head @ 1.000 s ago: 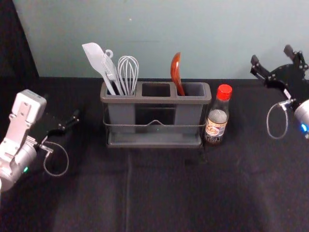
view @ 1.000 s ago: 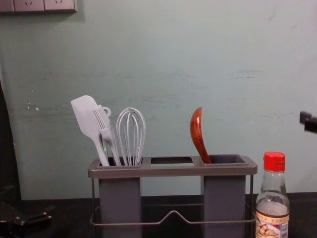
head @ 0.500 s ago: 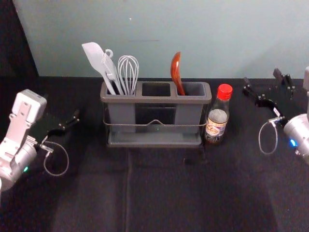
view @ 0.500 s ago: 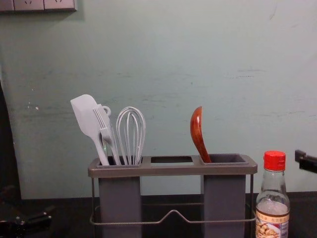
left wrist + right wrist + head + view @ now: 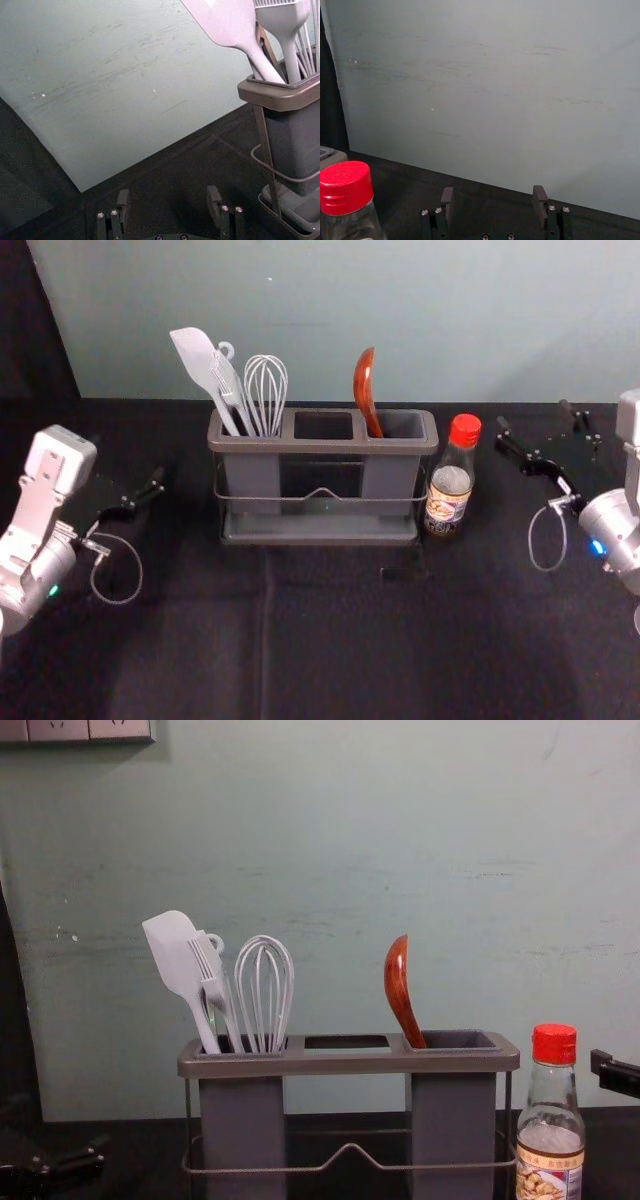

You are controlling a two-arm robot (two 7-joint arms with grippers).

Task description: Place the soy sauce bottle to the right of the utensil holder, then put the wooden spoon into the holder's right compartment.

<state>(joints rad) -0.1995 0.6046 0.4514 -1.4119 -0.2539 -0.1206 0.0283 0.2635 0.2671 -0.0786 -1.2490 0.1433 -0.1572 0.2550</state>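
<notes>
the bottle (image 5: 448, 490) stands upright, right of centre, beside the holder (image 5: 320, 447); the spoon (image 5: 365, 390) leans in its right compartment (image 5: 405, 425). left gripper (image 5: 168, 192), left edge, and right gripper (image 5: 493, 192), right edge: jaws released. ideally, ease the latter away from the cap (image 5: 465, 430).

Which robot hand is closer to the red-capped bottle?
Right: the right gripper is to the right of the bottle, not touching. The left gripper is farther off, beyond the holder's left end.
</notes>
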